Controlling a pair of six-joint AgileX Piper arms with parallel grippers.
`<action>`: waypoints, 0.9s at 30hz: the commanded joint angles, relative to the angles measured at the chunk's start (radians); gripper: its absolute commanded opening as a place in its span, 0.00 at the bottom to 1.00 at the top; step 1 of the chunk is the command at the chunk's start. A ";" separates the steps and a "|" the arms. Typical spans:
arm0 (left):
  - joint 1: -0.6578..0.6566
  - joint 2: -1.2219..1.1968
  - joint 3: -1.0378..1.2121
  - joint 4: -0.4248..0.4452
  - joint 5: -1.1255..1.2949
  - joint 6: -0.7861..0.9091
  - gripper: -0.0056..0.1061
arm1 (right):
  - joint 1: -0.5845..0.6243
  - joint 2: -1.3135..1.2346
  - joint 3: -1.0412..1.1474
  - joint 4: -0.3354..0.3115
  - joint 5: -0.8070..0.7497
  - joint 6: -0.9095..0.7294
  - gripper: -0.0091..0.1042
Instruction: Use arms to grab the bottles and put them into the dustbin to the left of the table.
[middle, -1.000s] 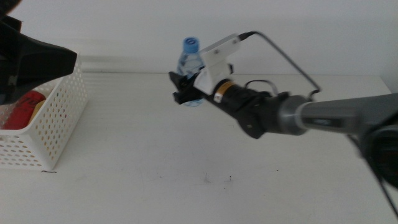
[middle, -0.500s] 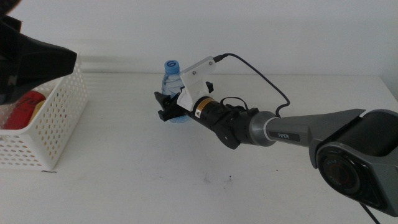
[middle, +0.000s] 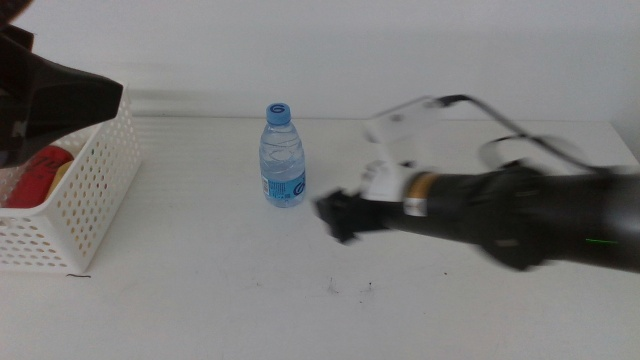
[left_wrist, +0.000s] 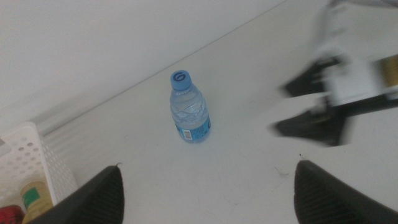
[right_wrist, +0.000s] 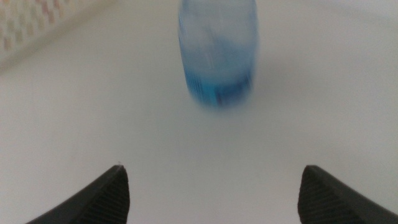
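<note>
The clear water bottle (middle: 283, 156) with a blue cap stands upright on the white table (middle: 200, 290), free of both grippers. My right gripper (middle: 338, 216) is open, motion-blurred, and a short way to the bottle's right and nearer the front. The right wrist view shows the bottle (right_wrist: 217, 53) ahead of the open jaws, apart from them. My left gripper (left_wrist: 211, 186) is open and empty, held high over the white dustbin (middle: 75, 200) at the left. The red can (middle: 35, 175) and the yellow bottle (left_wrist: 34, 196) lie in the dustbin.
The left arm's dark body (middle: 55, 95) hangs over the dustbin's far rim. The left wrist view shows the bottle (left_wrist: 189, 115), the dustbin's corner (left_wrist: 25, 155) and the blurred right gripper (left_wrist: 317, 109). A few dark specks (middle: 345, 288) mark the table near the front.
The right gripper carried the water bottle leftwards, let go of it standing on the table, and has pulled back to the right and front. The left arm has not moved.
</note>
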 joint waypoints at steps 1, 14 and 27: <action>-0.006 -0.004 0.004 -0.001 -0.010 0.000 0.89 | 0.007 -0.183 0.038 0.007 0.278 0.013 0.90; -0.006 -0.004 0.004 0.003 -0.012 0.000 0.89 | 0.005 -0.628 -0.219 0.023 0.840 -0.028 0.90; -0.006 -0.004 0.004 0.031 -0.113 0.179 0.89 | 0.005 -0.654 -0.219 0.027 0.784 -0.028 0.90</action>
